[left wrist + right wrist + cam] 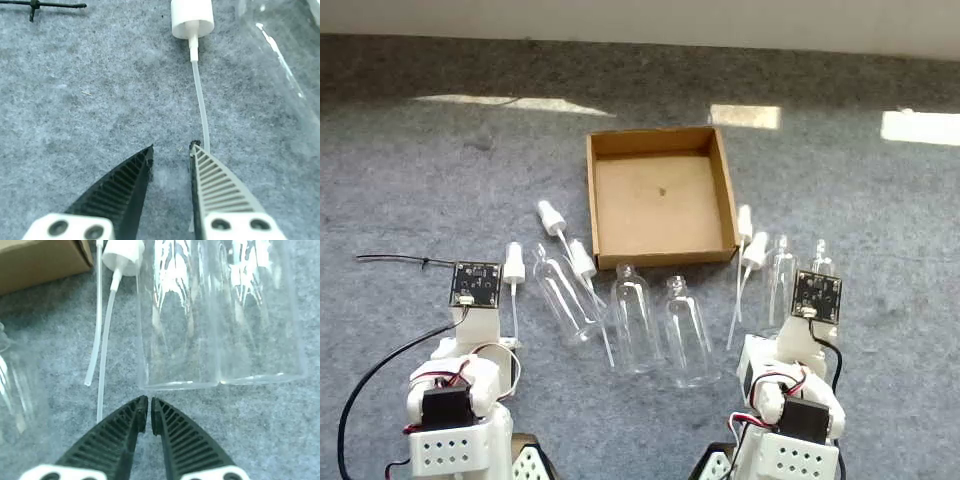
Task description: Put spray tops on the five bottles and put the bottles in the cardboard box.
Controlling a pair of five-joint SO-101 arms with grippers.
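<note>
Five clear bottles lie on the grey felt in front of the cardboard box (660, 195): a tilted one (563, 295), two in the middle (633, 318) (687, 330), and two at the right (778, 280) (820, 262). White spray tops lie loose: one at the left (512, 265), two near the box's left corner (552, 215) (582, 258), two at its right corner (745, 220) (755, 250). My left gripper (171, 149) is slightly open above the felt, its white finger beside the end of a spray top's (192, 20) dip tube. My right gripper (148, 402) is shut and empty, just short of two bottle bases (175, 315) (260, 310).
A black cable tie (395, 262) lies on the felt to the far left. Both arm bases (460, 410) (790, 410) stand at the near edge. Open felt stretches behind and beside the box.
</note>
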